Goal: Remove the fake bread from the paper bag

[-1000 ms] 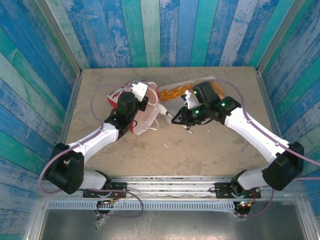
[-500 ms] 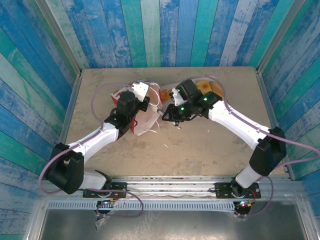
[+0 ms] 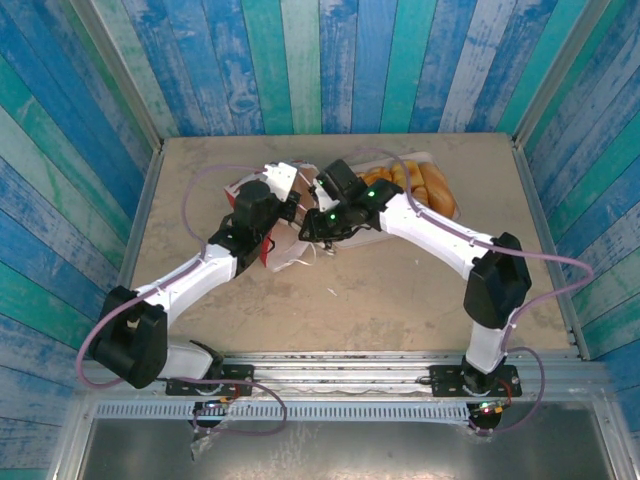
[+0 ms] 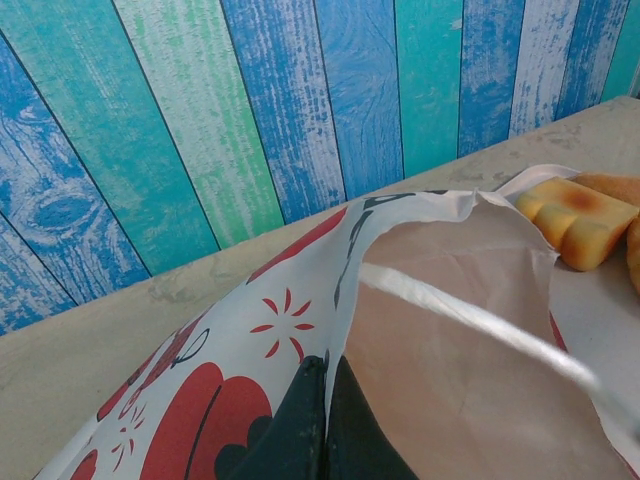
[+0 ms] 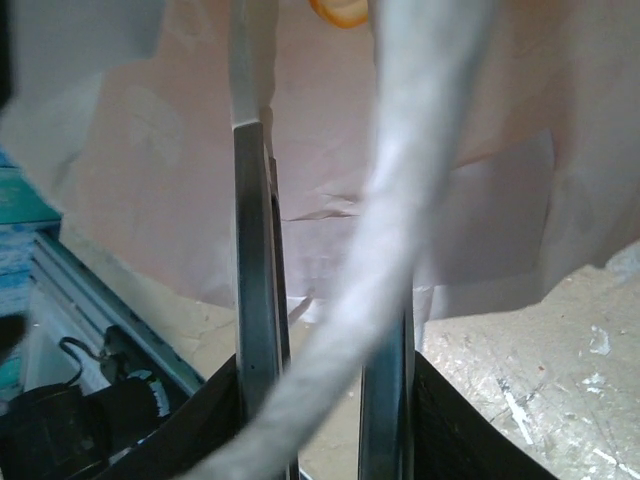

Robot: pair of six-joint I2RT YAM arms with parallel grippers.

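1. While the left arm pins the bag, the table [image 3: 400, 290] carries everything: bag mid-left, tray just beside it to the right.
2. Right arm: 1 s ago its gripper hung over the table's middle, right of the bag and partly covering the tray. Now it has swung left, and the right gripper [image 3: 308, 226] sits at the bag mouth. Left arm and bag have barely shifted.
3. The paper bag [image 4: 240, 330] is tipped over, mouth toward the tray. Thin paper, so it creases easily and would slide or collapse if not held.
4. The left gripper [image 4: 327, 370] has its fingers closed on the bag's rim, keeping the mouth open.
5. The white tray [image 4: 598, 300] touches the bag's mouth edge; more of it is visible now than earlier.
6. The fake bread [image 3: 425, 185]: several golden pieces lie on the tray, already out. An orange bit sits at the top edge of the right wrist view; can't tell whether it's in the bag.
7. Handling, as a guess: light, hard and glossy, so it'll prob. slip between metal blades. Pinch across the middle of a roll, or across the narrow width of the bun.
8. The metal tongs [image 5: 255, 290] are clamped between the right fingers, blades apart and pointing into the bag.
9. The white cord handle [image 4: 470, 320] droops across the mouth and also crosses the tongs; snag risk.
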